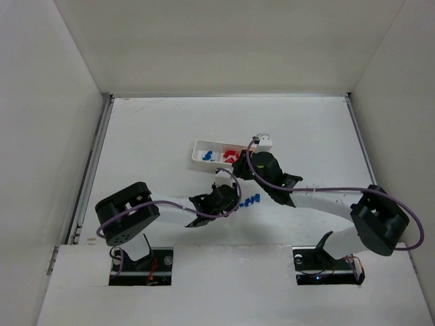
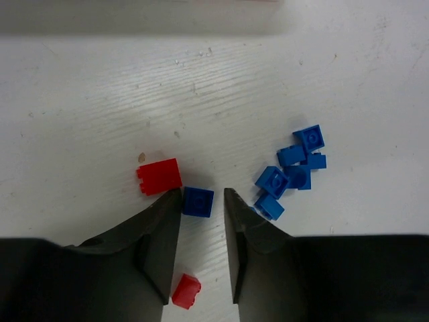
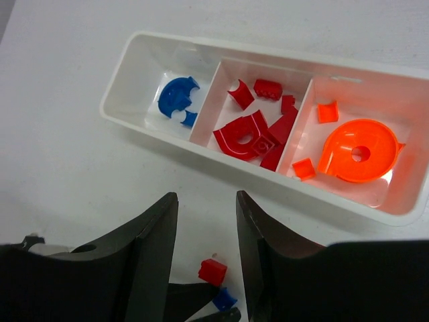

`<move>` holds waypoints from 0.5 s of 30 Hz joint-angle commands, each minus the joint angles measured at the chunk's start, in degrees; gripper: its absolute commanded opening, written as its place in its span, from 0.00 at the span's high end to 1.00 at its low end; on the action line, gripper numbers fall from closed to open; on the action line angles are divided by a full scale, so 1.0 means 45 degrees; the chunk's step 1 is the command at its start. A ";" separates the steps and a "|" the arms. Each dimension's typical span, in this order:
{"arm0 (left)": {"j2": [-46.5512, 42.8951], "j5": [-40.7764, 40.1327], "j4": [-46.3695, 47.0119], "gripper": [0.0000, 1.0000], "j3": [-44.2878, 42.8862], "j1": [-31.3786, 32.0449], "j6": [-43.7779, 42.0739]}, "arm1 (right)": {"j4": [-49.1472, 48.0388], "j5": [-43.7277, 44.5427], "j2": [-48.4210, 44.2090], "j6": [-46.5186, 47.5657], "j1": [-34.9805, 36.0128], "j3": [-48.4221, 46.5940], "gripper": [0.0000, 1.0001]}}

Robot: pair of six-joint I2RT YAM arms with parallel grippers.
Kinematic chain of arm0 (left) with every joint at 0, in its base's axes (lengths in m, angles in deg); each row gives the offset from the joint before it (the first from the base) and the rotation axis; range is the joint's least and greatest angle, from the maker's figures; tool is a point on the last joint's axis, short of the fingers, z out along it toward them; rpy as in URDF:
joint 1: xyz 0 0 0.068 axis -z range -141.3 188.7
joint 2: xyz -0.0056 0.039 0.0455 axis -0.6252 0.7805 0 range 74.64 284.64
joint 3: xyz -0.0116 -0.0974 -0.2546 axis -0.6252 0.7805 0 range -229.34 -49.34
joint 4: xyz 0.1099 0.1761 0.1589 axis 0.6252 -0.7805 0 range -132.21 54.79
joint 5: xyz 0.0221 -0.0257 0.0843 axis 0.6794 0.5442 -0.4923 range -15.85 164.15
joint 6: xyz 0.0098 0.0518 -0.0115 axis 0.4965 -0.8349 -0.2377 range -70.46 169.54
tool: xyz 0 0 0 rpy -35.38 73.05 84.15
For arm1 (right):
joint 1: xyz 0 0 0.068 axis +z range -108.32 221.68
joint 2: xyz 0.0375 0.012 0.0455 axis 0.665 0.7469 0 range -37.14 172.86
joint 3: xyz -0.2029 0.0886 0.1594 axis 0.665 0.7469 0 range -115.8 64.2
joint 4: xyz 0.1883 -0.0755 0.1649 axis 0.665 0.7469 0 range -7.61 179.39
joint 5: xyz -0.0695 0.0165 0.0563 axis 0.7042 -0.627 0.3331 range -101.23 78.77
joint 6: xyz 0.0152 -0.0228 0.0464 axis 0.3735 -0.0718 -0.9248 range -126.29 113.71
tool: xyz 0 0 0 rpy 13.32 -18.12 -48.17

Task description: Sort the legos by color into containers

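Legos [image 2: 298, 178] loose: seven blue, two red. Left tool [image 2: 202, 195] gapes around one blue; right tool [image 3: 206, 198] gapes empty.

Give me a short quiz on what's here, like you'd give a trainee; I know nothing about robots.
1. True or false: the middle compartment of the white tray holds red pieces.
2. The brick sitting between the fingers of the left claw is: A red, B blue, C orange.
3. Fill in: the big round piece in the tray is ___.
Key: 1 true; 2 B; 3 orange.
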 commanded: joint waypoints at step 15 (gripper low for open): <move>0.0412 -0.0901 -0.0740 0.72 -0.0382 0.0373 -0.1007 | -0.0856 0.0557 -0.3723 -0.0889 -0.0095 0.2671 0.52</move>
